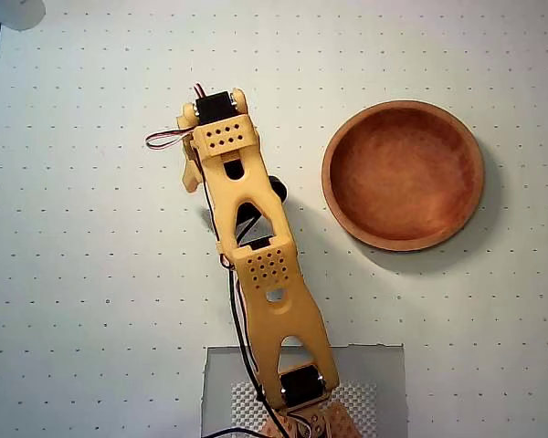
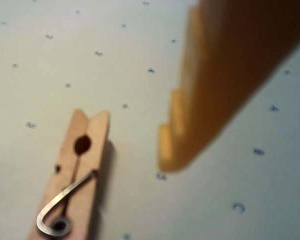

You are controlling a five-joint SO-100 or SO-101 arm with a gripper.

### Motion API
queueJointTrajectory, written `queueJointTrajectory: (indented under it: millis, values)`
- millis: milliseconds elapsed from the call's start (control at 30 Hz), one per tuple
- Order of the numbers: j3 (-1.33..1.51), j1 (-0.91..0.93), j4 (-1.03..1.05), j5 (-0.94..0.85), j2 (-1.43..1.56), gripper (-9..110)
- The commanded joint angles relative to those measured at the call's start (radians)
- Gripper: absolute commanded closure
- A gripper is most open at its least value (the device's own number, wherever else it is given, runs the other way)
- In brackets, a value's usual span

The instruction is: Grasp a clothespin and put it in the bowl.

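Observation:
The clothespin (image 2: 77, 175) is pale wood with a metal spring. In the wrist view it lies flat on the dotted white table at the lower left. A blurred yellow finger (image 2: 200, 115) hangs just to its right, apart from it, and nothing presses against the finger's inner face. In the overhead view my gripper (image 1: 199, 155) points down at the upper left and the yellow arm hides the clothespin. The reddish-brown wooden bowl (image 1: 403, 174) sits to the gripper's right, with nothing in it.
The yellow arm (image 1: 265, 274) runs from its base on a grey mat (image 1: 384, 374) at the bottom centre up to the upper left. A red and black cable (image 1: 164, 139) loops out beside the wrist. The table is white with a dot grid.

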Motion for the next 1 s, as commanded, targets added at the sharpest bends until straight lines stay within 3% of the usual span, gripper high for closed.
queueJointTrajectory:
  millis: [0,967]
  values:
    - [-0.057,0.000,-0.014,-0.006,0.029,75]
    - [-0.048,0.012,-0.008,-0.006,-0.043,75]
